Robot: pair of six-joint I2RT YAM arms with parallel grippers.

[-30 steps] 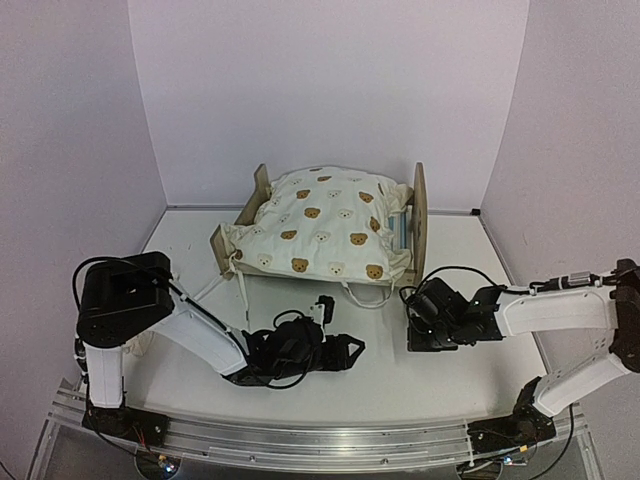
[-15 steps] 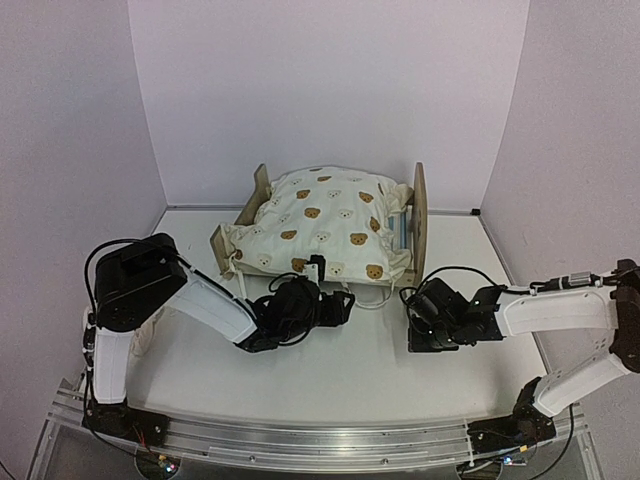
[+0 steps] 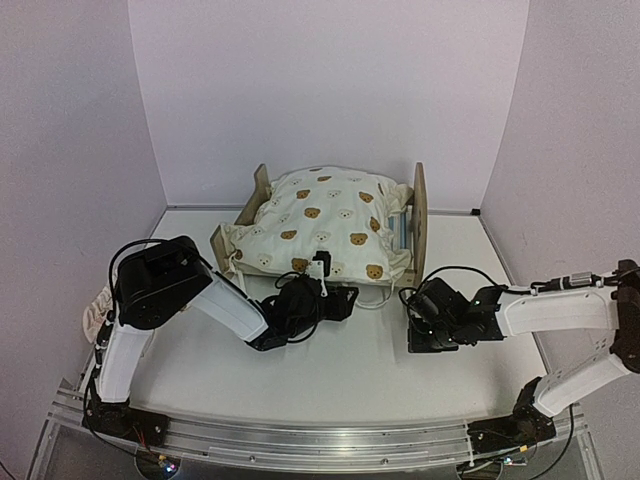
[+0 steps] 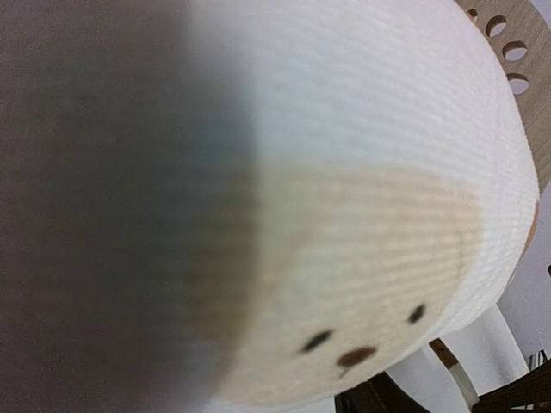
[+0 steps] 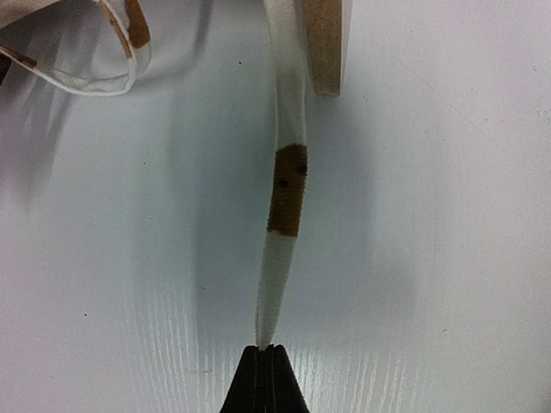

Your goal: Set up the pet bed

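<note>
Pet bed (image 3: 418, 225) stands at the middle back of the counter (image 3: 330, 385), and the bear-print quilt (image 3: 325, 225) lies puffed over it, so only the wooden end boards, the front rail and a strip of striped mattress show. My right pincer (image 5: 265, 351) is clenched on the end of one quilt tie (image 5: 284, 198), which runs straight up the wrist frame toward a wooden part of the bed. My left pincer (image 3: 338, 300) is at the lower edge of the quilt, in the middle of the overhead frame. Its camera is filled by blurred cloth with a bear face, and its fingers are spread, not gripping.

I judge the step is to tie the quilt's ties at the corner of the bed. To do it well I should pull the tie low and slowly along the counter, because the frame looks light and may slide or tip. The left pincer should take only the other tie, not a thick fold, and both should pull evenly so the quilt does not go crooked. The small ruffled pillow (image 3: 96, 310) lies at the left edge, well apart.
</note>
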